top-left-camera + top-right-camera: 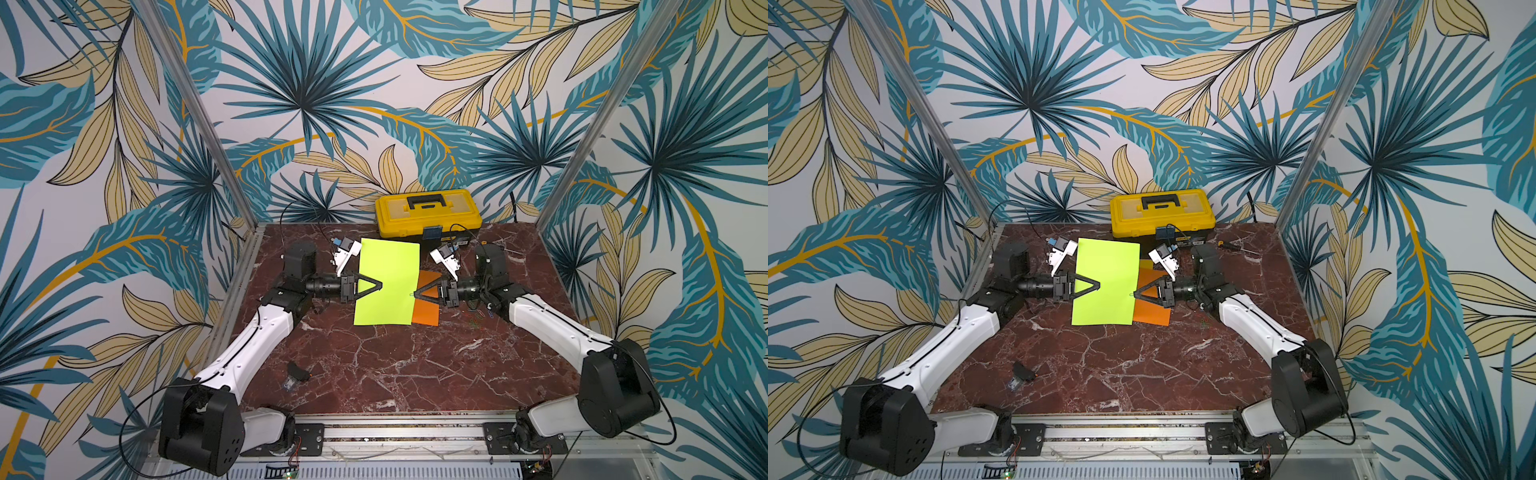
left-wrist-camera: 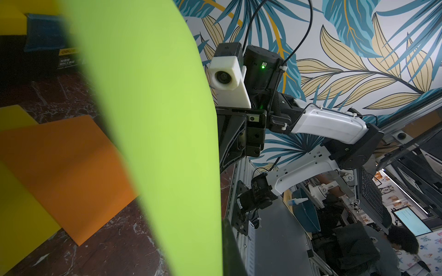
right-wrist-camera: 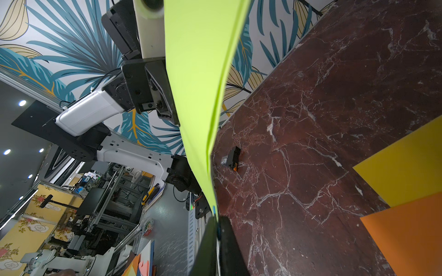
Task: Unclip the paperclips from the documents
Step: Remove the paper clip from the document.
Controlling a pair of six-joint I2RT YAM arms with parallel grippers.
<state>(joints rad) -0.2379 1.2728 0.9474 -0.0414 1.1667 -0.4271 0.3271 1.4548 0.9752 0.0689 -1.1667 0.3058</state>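
The lime green document (image 1: 390, 282) hangs in the air between both arms, in both top views. My left gripper (image 1: 379, 286) is shut on its left edge; in the left wrist view only one dark finger (image 2: 230, 248) shows beside the sheet (image 2: 155, 119). My right gripper (image 1: 415, 294) is shut at the sheet's right edge, on a blue paperclip (image 3: 214, 210) that sits on that edge (image 3: 203, 95). The orange document (image 1: 426, 318) lies flat under the right gripper. The yellow document (image 3: 406, 162) lies next to it. Several loose paperclips (image 1: 478, 316) lie by the right arm.
A yellow-and-black toolbox (image 1: 428, 212) stands at the back edge of the marble table (image 1: 395, 374). A yellow-handled screwdriver (image 1: 1229, 246) lies at the back right. A small black object (image 1: 297, 372) lies at the front left.
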